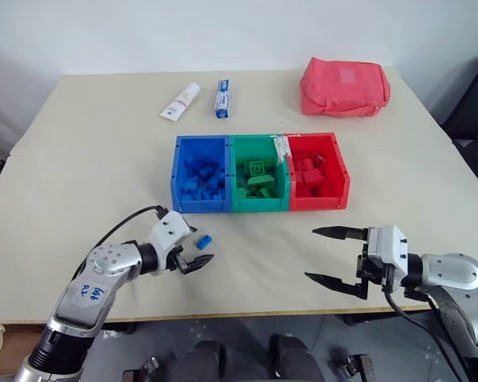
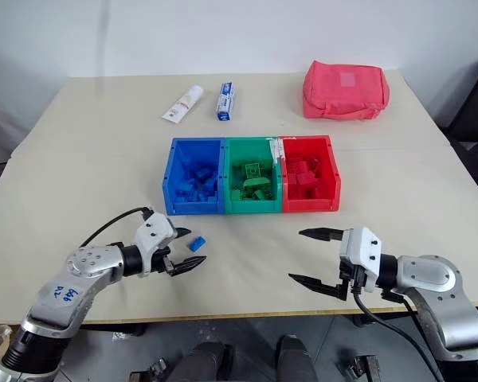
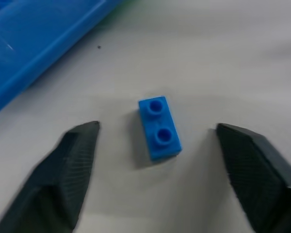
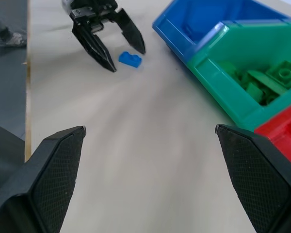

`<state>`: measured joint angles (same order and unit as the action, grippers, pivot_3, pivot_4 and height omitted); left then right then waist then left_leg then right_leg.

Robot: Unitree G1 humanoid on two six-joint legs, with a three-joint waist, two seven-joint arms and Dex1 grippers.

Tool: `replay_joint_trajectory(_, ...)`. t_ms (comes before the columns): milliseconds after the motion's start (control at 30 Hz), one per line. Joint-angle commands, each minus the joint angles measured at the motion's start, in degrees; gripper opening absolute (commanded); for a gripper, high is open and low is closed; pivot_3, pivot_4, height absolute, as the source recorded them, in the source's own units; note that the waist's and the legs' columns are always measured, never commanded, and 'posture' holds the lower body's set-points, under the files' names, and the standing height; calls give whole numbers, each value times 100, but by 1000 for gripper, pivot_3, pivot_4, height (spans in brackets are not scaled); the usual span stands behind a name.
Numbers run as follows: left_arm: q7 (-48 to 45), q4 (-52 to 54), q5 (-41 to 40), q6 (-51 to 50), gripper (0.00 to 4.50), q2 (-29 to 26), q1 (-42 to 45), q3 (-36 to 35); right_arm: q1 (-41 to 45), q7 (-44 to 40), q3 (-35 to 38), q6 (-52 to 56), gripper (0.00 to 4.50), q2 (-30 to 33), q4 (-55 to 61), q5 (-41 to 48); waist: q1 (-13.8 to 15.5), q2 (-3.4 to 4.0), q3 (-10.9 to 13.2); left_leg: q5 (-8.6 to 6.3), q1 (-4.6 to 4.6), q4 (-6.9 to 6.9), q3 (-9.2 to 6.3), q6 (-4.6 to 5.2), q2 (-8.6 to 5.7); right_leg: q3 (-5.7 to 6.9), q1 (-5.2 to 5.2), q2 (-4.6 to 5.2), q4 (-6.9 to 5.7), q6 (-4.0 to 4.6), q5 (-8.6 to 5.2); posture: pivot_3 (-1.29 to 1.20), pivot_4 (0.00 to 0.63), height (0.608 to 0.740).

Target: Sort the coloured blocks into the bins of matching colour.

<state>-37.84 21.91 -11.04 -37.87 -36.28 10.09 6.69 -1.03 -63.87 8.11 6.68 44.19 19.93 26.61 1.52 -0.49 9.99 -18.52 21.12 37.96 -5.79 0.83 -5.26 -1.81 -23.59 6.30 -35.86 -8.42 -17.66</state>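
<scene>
Beige table (image 1: 95, 159), no legible writing on toothpaste tubes (image 1: 200, 99).

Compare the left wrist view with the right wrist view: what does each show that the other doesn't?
Left wrist alone: the two studs on the blue block, seen close between the left claw's fingers. Right wrist alone: the green bin with its green blocks, a corner of the red bin, and the open right claw. Both: the blue block, the blue bin, the open left claw, and the table.

A lone brick (image 3: 158, 127) lies on the table (image 1: 95, 159) between the left gripper's (image 2: 185, 250) fingers, seemingly untouched, before the bins (image 1: 260, 205).
</scene>
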Motion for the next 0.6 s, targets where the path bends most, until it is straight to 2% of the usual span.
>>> replay_joint_trajectory(33, 129, 42, 144, -296, 2713, 37, 44, 251, -12, 54, 183, 39, 4500, 63, 227, 135, 14, 1, 0, 0, -2, 1, -2, 0, 0, 2, 4, 0, 0, 0, 0, 0, 150, 740)
replay_joint_trajectory(133, 120, 61, 120, -367, 1753, 6, 94, 307, -49, 90, 196, 74, 4500, 66, 278, 148, 15, 4, -2, 1, -3, 1, -5, -1, 0, 1, 5, 2, 0, 0, 0, 0, 150, 740)
replay_joint_trajectory(267, 111, -98, 196, 158, 572, 23, 131, 269, -133, 208, 241, 51, 4500, 0, 303, 125, 12, 4, -2, 1, -2, 0, -5, -1, 0, 2, 4, 3, 0, 0, 0, 0, 150, 740)
replay_joint_trajectory(367, 147, -193, 54, 523, 461, 202, 228, 57, -193, 437, 295, 106, 4500, -193, 401, 273, 15, 4, -2, 1, -1, 1, -5, -2, 0, 4, 4, 3, 1, 0, 0, 0, 150, 740)
replay_joint_trajectory(500, 655, -380, -427, 1543, 461, 972, 872, -941, -181, 1082, 434, 64, 4500, -726, 636, 436, 28, -7, 4, 2, 8, 5, -10, -4, 2, 11, -2, 2, 0, 0, 0, 0, 150, 740)
replay_joint_trajectory(600, 899, -686, -401, 1529, 461, 1207, 1349, -1102, -96, 1395, 527, 14, 4500, -917, 651, 402, 15, -3, 1, 4, 10, 10, -11, -7, -2, 15, -3, 2, -2, -1, 1, 0, 150, 740)
